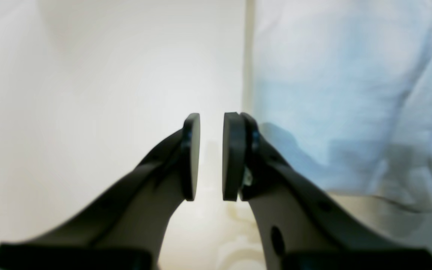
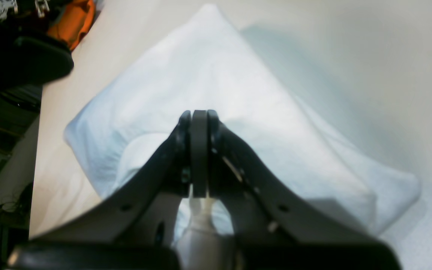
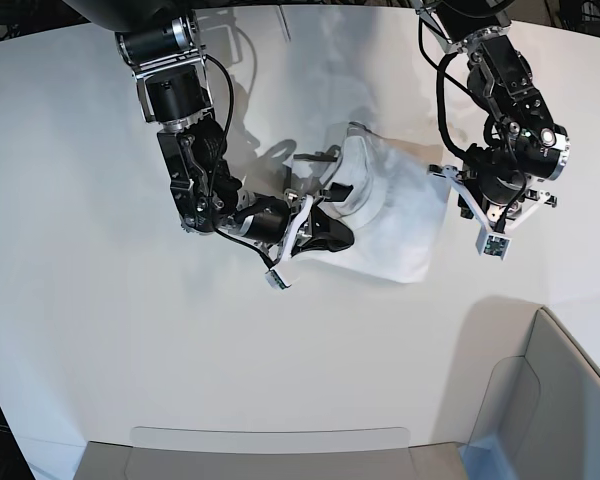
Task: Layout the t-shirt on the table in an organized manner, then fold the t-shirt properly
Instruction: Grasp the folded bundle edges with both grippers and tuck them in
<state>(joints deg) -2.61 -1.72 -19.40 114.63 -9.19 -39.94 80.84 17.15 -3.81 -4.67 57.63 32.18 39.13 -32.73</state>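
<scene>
The t-shirt (image 3: 385,205) lies bunched mid-table (image 3: 100,330), a rough wedge whose long axis runs from its near right corner up to a raised fold at the far left. The right claw (image 3: 332,232) reaches in low from the left, pressed shut, though whether on cloth I cannot tell. The left claw (image 1: 211,157), hanging off the shirt's right edge with its arm bent down from the far side, stands slightly apart and holds nothing.

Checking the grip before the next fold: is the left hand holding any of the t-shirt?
No: the left hand has bare table between its pads, with the t-shirt lying beside it.
</scene>
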